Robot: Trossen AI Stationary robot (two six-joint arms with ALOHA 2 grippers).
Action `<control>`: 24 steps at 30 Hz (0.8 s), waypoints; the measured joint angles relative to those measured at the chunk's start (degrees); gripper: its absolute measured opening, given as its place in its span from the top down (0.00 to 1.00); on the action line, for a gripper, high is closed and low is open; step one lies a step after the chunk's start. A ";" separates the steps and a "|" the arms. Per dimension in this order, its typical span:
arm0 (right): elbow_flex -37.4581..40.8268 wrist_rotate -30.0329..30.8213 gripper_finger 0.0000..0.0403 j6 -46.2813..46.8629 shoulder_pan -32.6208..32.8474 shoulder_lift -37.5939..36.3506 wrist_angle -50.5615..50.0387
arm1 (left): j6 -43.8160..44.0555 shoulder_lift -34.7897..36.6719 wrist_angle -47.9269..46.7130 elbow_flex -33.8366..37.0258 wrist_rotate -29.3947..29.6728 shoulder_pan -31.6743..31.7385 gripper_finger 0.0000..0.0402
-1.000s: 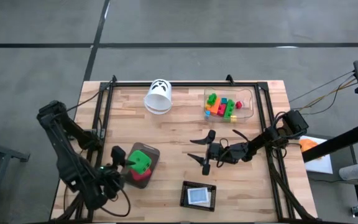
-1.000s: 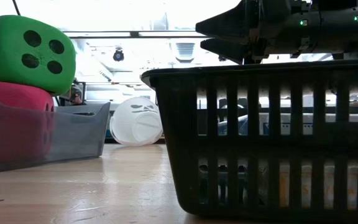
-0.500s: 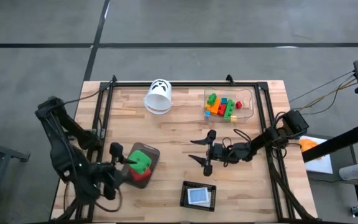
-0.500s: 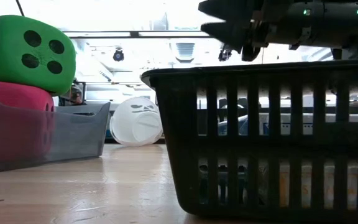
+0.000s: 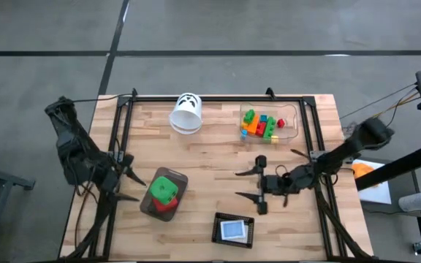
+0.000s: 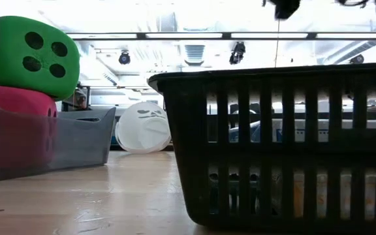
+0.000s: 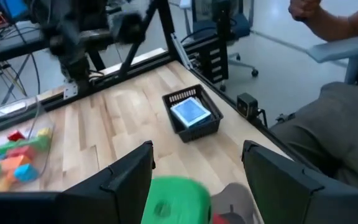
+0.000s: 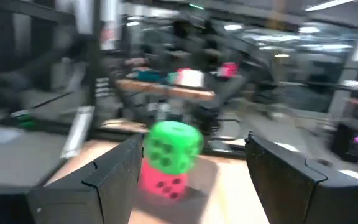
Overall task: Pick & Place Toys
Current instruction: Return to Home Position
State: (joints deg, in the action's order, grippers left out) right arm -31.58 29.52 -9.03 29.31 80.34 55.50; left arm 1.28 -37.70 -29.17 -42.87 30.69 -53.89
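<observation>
The left claw is held open beside the grey tray, where the green die is stacked on the red die. The right claw is spread open over the wooden table; a seated person is seen beyond the left claw.

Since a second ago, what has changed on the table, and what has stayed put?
Both open grippers pulled back empty: the left gripper away from the gray bin toward the left edge, the right gripper rightward, lifting almost out of the low view. The green die stays atop the red die in the bin.
</observation>
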 joint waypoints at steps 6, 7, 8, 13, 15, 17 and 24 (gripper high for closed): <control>2.45 -17.52 0.32 1.24 0.47 -17.43 -15.02 | -0.64 14.43 -0.40 8.84 0.15 0.00 0.38; 3.78 -19.18 0.32 0.59 0.47 -20.07 -15.14 | -0.78 16.87 -0.41 9.93 0.14 0.00 0.38; 5.28 -20.19 0.32 -0.08 0.47 -22.61 -15.42 | -0.87 19.27 -0.43 10.95 0.09 0.00 0.38; 14.40 -20.57 0.32 -0.87 0.47 -34.79 -14.11 | -2.52 31.62 -0.11 15.77 -2.41 0.00 0.38; 19.06 -20.72 0.32 -0.81 0.56 -38.44 -11.98 | -4.12 35.15 1.53 16.48 -4.00 0.04 0.38; 23.62 -22.29 0.32 -0.41 0.60 -41.60 -8.23 | -4.14 37.71 2.29 16.64 -3.11 0.04 0.38; 31.05 -23.25 0.32 -0.11 0.66 -46.26 -6.44 | 1.31 35.77 3.85 17.40 20.47 0.02 0.38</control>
State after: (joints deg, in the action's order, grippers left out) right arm -0.54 6.26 -9.14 29.97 34.08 49.06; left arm 2.59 -1.93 -25.33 -25.47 51.17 -53.87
